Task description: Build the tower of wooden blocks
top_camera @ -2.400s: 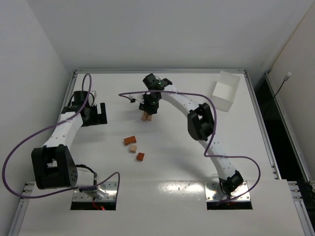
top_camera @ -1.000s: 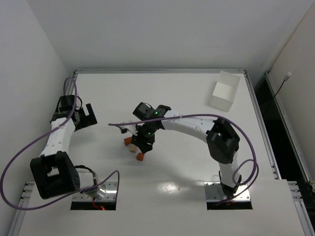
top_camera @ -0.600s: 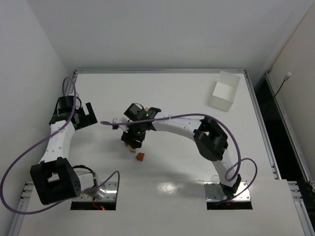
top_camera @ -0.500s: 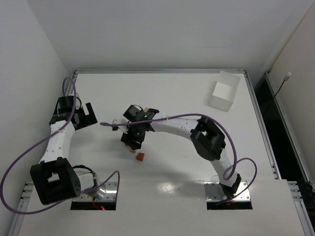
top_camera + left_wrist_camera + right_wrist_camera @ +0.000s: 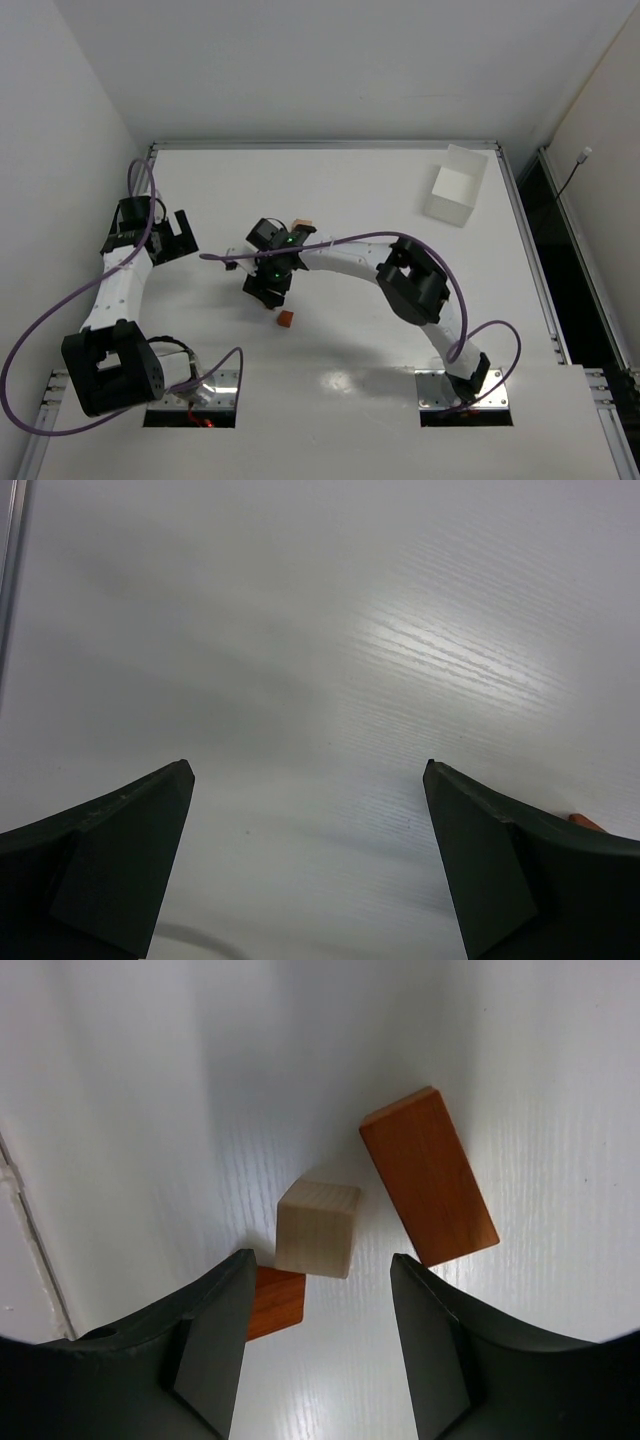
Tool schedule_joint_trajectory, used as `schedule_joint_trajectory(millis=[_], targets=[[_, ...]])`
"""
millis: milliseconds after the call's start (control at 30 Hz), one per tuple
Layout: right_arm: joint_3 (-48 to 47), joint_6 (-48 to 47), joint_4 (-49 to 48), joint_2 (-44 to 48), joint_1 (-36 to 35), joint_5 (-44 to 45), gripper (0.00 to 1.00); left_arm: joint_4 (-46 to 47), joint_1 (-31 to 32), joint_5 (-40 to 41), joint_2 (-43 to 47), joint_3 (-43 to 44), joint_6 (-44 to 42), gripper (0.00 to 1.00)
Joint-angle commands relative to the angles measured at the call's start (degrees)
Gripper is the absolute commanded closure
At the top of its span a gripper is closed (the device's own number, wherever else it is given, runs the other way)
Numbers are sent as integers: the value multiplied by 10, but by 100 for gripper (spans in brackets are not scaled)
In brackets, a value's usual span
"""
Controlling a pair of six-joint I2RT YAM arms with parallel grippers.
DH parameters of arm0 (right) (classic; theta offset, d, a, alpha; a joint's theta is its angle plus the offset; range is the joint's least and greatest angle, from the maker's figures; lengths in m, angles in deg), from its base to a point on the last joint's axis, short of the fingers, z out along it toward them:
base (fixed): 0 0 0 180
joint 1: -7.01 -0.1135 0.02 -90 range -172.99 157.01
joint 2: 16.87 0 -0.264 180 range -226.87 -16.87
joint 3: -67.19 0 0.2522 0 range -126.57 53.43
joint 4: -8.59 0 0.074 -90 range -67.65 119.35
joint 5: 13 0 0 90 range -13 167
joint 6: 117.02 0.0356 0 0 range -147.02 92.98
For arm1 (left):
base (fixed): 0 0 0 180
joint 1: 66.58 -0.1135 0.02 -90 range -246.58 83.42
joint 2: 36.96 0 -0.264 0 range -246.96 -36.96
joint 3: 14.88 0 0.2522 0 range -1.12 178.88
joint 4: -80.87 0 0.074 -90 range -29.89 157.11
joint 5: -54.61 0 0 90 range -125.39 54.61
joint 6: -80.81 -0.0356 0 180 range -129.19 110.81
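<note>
Jaws of right gripper (image 5: 325, 1350) part spread, nothing between, hovering over loose wood blocks. Pale cube (image 5: 317, 1228) sits straight ahead of gap, reddish bar (image 5: 428, 1176) just beside it, small reddish block (image 5: 273, 1302) partly behind one finger. Left gripper (image 5: 310, 865) spread wide, holding nothing, over table (image 5: 400, 630), well apart. Wood block tower (image 5: 303, 226) barely started, just beyond right gripper. Blocks look light, rigid, smooth, likely slippery. Judge best hold: pinch cube on opposite flat faces, centred, not corners. Close neighbours could get nudged.
</note>
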Motion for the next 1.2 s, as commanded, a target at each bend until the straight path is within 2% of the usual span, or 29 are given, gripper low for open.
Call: schedule_joint_trajectory(millis=[0,267,400,500,533,567,600,633,767,1000,1100,1167], targets=[[-31,-1,-5,-17,-5,-7,46,12,-3,-8,7,-3,-1,0],[-37,-6,1,-36,-5,-13,45,12,-3,-8,7,-3,-1,0],[-32,-6,1,-36,-10,-7,51,12,-3,-8,7,-3,-1,0],[-32,-12,1,-41,-10,-7,67,12,-3,-8,7,-3,-1,0],[-32,-17,1,-41,-10,-7,83,12,-3,-8,7,-3,-1,0],[-32,-17,1,-41,-10,-2,91,12,-3,-13,7,-3,-1,0],[-32,-17,1,-34,-10,-2,98,12,-3,-13,7,-3,-1,0],[-32,-23,1,-25,-10,-2,100,12,-3,-13,7,-3,-1,0],[-9,-23,6,21,3,-2,100,12,-3,-20,7,-3,-6,0],[29,-69,11,191,84,-46,100,12,-3,-39,19,3,-11,0],[-2,-106,31,207,115,-48,100,12,-3,-45,19,3,-12,0],[-32,-107,52,183,131,-41,100,7,-3,-50,13,10,-12,0]])
